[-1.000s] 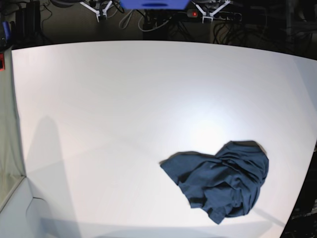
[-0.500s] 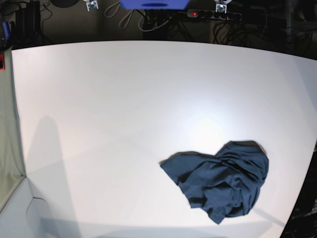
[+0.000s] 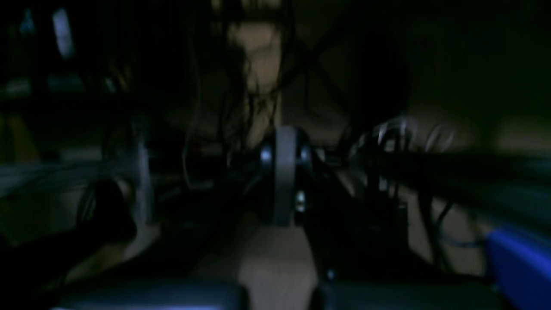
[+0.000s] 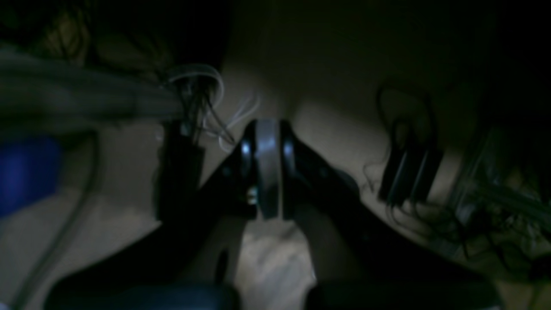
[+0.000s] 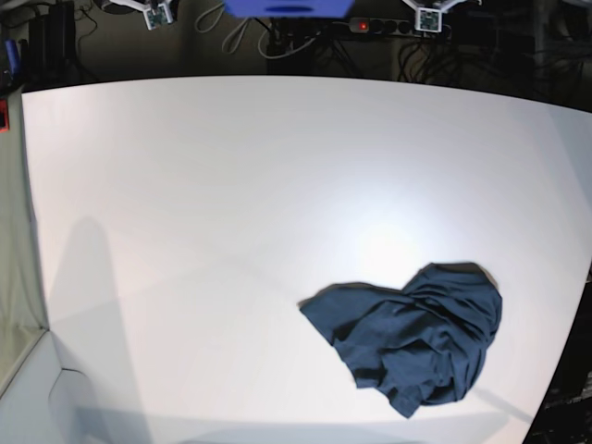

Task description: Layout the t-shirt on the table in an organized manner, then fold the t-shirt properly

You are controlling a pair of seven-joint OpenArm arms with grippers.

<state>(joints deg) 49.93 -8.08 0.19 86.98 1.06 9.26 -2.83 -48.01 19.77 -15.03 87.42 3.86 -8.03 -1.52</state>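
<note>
One t-shirt (image 5: pixel 412 338) on the desk (image 5: pixel 231 203), and it's a crumpled navy heap sitting toward the near right part of the white top, close to the curved right edge. Nothing is touching it, and neither arm is over the desk. In the base view only bits of white hardware peek in along the top border, past the far edge of the desk, next to a blue box (image 5: pixel 289 7) and a tangle of cables (image 5: pixel 277 42).

Both wrist views are dark and blurry. The left claw (image 3: pixel 284 181) has its jaws pressed together with nothing between them, and the right claw (image 4: pixel 267 170) looks the same, pads squeezed flat and holding nothing. Behind them I think that's cables and floor, but it's too murky to say for sure.
</note>
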